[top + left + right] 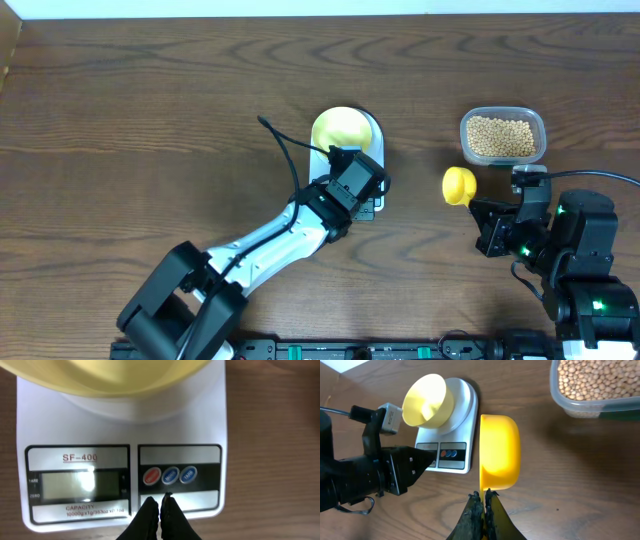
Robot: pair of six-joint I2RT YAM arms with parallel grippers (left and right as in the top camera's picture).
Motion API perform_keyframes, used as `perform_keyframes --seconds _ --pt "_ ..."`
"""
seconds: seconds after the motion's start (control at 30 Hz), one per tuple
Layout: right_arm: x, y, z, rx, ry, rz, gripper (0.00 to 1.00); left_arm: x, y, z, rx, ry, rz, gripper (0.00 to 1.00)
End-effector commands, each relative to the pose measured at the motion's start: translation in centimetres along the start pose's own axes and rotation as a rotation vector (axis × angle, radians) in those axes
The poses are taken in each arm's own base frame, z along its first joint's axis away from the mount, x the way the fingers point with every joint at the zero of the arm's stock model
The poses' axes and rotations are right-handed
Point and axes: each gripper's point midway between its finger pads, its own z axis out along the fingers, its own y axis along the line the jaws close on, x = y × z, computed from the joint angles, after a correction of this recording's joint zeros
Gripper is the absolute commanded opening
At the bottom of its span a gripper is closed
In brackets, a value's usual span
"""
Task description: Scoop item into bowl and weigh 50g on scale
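Two sets of jaws, both together. Got left gripper (160,501) hovering just over white flat rectangular digital scale (120,430), near its round buttons (170,475). Got right gripper (483,495) pinched on handle of bright yellow plastic scoop (500,450). Sitting on scale: small round pale yellow bowl (343,128). Over in clear plastic container (464,135), well apart: tiny beige-tan beans (502,137).
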Motion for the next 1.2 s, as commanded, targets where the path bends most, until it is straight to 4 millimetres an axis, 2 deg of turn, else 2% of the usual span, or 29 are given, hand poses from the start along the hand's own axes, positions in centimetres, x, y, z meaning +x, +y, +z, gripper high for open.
perform_keyframes --seconds 0.0,0.2,0.37,0.57,0.93,1.17 --pt "-0.8 -0.1 -0.4 0.018 -0.029 -0.024 0.01 -0.3 0.5 0.7 -0.036 -0.019 -0.006 0.07" --pt "-0.9 -0.1 -0.4 0.020 -0.032 -0.025 0.01 -0.5 0.5 1.7 -0.040 -0.032 -0.010 0.08" --pt "-0.9 -0.1 -0.4 0.020 -0.032 -0.025 0.01 -1.1 1.2 1.7 -0.072 -0.062 -0.016 0.08" --pt "-0.9 -0.1 -0.4 0.020 -0.032 -0.025 0.01 -1.8 0.7 1.7 -0.051 -0.090 -0.025 0.07" --pt "-0.9 -0.1 -0.4 0.020 -0.031 -0.025 0.01 -0.8 1.3 3.1 -0.077 -0.059 -0.046 0.07" --pt "-0.9 -0.1 -0.4 0.020 -0.031 -0.025 0.01 -1.0 1.1 3.2 -0.068 -0.067 -0.048 0.07"
